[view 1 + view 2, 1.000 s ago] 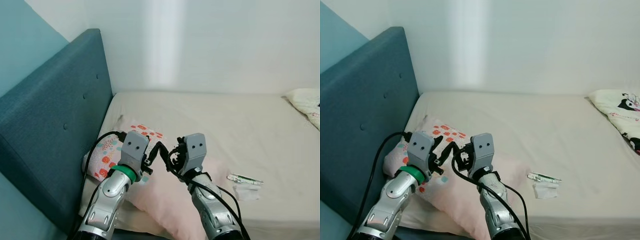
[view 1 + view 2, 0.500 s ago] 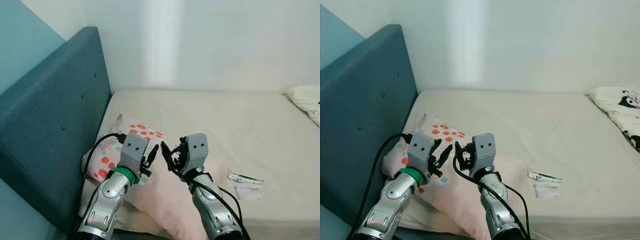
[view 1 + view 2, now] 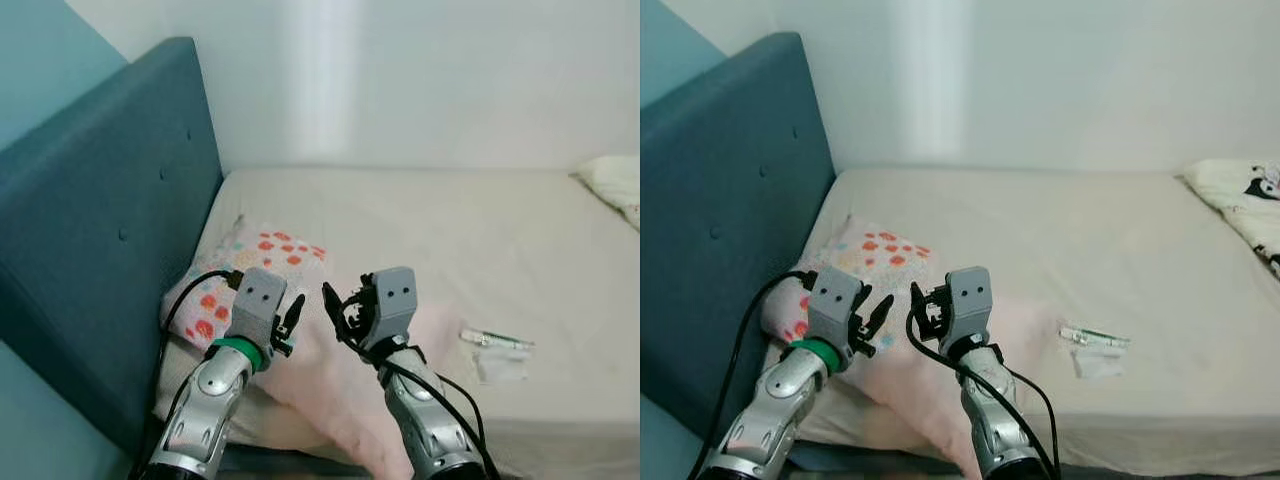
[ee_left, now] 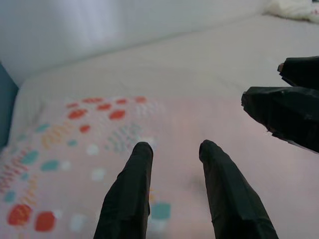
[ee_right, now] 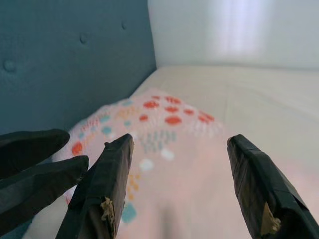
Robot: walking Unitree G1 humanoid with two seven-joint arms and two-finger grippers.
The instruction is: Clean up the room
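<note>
Both arms reach forward over the near left corner of a bed (image 3: 470,240) covered in a plain beige sheet, with a teal upholstered, button-tufted headboard (image 3: 90,230) running along its left side and a white wall behind.

A pink pillow (image 3: 1025,345) lies at the near edge of the bed, close to the headboard. Its far end, or a second pillow lying against it, carries a print of red, orange and teal dots (image 3: 270,250); whether this is one pillow or two cannot be told.

The left gripper (image 4: 172,149) hovers just above the pillow, its jaws a small way apart and holding nothing, the two black fingers (image 4: 127,194) pointing along the patterned cloth. The right gripper (image 5: 179,149) hangs beside it, a little to the right and also over the pillow, jaws spread wide and empty. In the head views the two grippers sit close together, tips near each other but apart, left gripper (image 3: 290,322) and right gripper (image 3: 340,305). Each wrist view catches the other gripper's black fingertips at its edge.

Farther right on the sheet, close to the pillow, lies a small flat packet with green print (image 3: 1095,338), and just beside it, nearer the bed's front edge, a crumpled white scrap (image 3: 1098,364).

At the far right corner of the bed rests a cream cushion with a black cartoon figure (image 3: 1245,200).
</note>
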